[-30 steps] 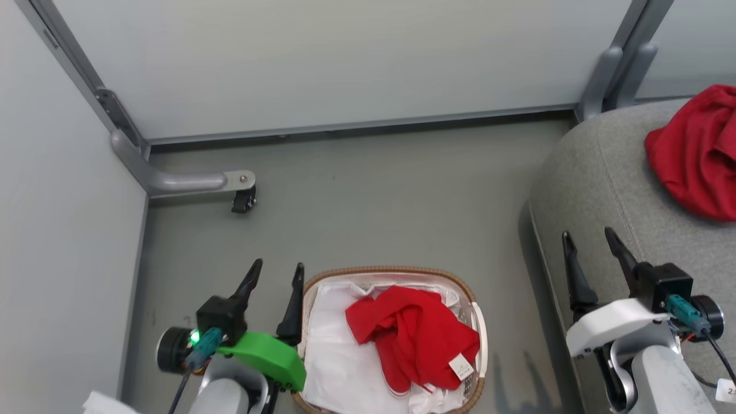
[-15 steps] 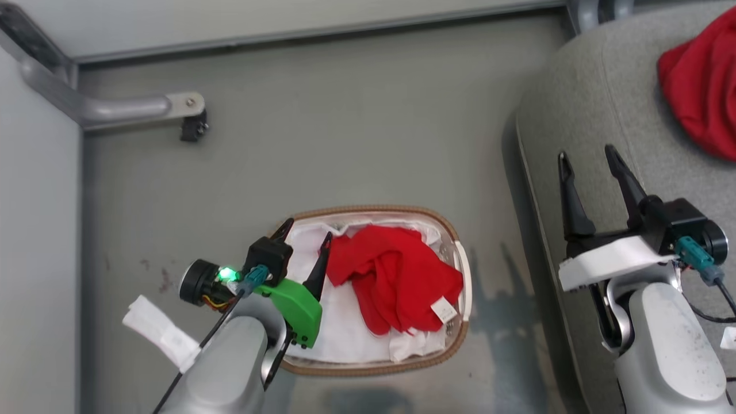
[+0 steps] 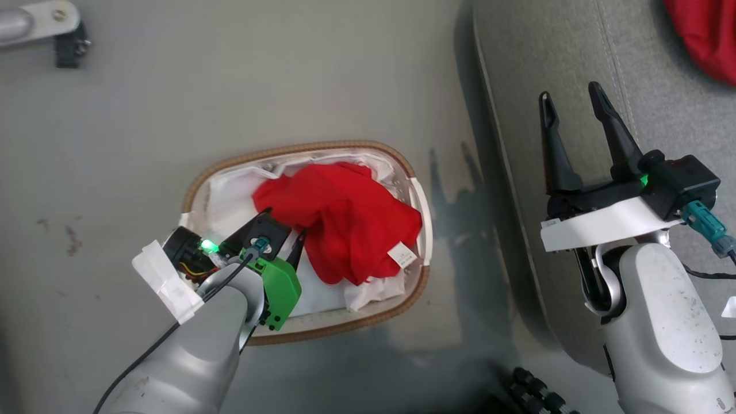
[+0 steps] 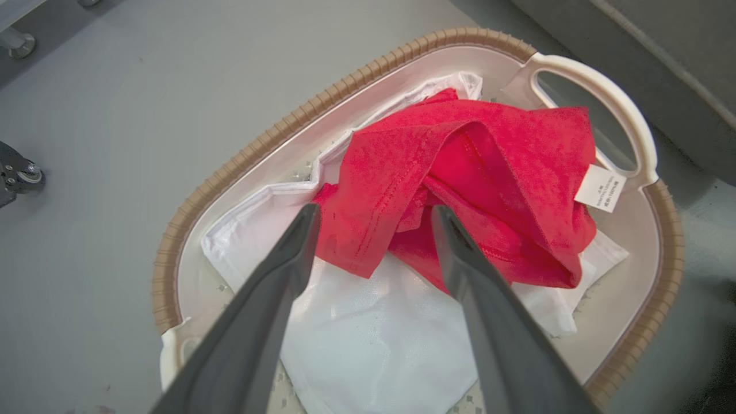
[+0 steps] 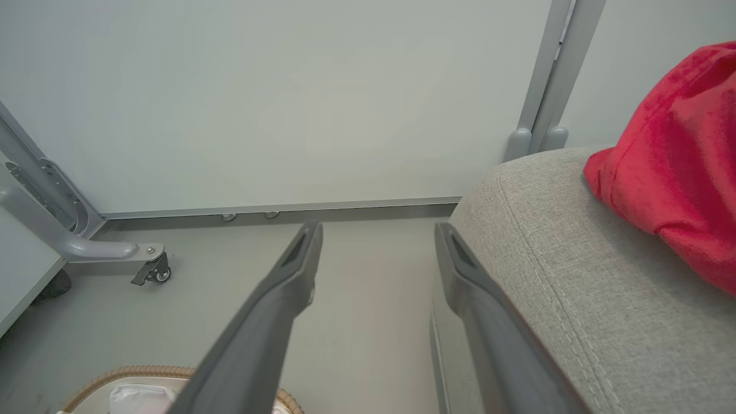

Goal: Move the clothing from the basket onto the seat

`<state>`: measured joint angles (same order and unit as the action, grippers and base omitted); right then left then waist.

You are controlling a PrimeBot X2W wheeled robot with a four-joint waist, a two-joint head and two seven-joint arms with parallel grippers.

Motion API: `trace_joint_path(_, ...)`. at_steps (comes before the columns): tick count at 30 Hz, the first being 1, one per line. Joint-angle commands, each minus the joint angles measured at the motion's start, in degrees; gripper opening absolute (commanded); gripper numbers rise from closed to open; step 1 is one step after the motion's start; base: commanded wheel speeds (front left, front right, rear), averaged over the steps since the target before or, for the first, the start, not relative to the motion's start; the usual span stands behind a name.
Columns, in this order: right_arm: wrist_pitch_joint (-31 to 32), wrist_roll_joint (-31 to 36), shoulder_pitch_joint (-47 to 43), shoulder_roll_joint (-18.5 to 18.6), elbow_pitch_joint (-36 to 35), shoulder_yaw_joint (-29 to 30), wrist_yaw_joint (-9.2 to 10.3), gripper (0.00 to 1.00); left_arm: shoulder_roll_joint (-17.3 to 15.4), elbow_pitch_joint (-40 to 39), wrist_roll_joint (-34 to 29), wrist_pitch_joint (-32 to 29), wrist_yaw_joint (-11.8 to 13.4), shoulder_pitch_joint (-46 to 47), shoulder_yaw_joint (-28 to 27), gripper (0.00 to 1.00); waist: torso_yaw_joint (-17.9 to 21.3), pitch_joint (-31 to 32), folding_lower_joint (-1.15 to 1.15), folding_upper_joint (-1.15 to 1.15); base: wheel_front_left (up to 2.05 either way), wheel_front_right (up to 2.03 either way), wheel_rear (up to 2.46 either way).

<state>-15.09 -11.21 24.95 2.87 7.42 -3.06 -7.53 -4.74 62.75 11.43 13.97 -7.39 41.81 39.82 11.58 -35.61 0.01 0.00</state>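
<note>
l pincer (image 4: 375, 210) wide, tips (image 4: 307, 221) maybe touching clothing (image 4: 489, 161) | r pincer (image 3: 570, 93) wide | seat (image 3: 546, 46) garment (image 3: 710, 34) cut off

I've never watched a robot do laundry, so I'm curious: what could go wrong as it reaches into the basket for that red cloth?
The open left fingers straddle an edge of the red garment lying on the white sheet, so they might pinch both. Gripped by one fold, the garment could trail and snag the basket handle.
</note>
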Motion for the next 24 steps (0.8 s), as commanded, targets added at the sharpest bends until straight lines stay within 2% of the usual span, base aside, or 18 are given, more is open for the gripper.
trace_joint_path(1,-0.1,-0.2,0.7,0.0,-0.7,-0.3,0.08,1.0,-0.7,0.7,0.6,-0.1,-0.1,1.6,0.8,1.0,6.1,-6.7,-0.01,0.0,0.0,0.0,0.0)
trace_joint_path(8,-0.1,-1.2,1.4,0.0,-1.8,-1.6,0.08,1.0,-2.1,4.5,1.4,-0.3,-0.1,5.3,4.1,1.0,7.5,-10.0,-0.01,0.0,0.0,0.0,0.0)
trace_joint_path(15,-0.1,-2.7,2.4,0.1,-3.1,-2.6,0.08,1.0,-3.7,6.4,0.7,0.7,1.4,9.6,4.3,1.0,8.4,-13.2,-0.01,0.0,0.0,0.0,0.0)
trace_joint_path(23,-0.1,-3.5,3.3,0.1,-3.6,-3.3,0.08,1.0,-4.3,8.5,1.1,0.8,1.8,12.5,4.6,1.0,8.9,-15.8,-0.01,0.0,0.0,0.0,0.0)
trace_joint_path(24,-0.1,-3.5,3.3,0.1,-3.5,-3.2,0.08,1.0,-4.0,8.6,1.5,0.8,1.7,12.6,4.3,0.64,8.9,-15.9,-0.01,0.0,0.0,0.0,0.0)
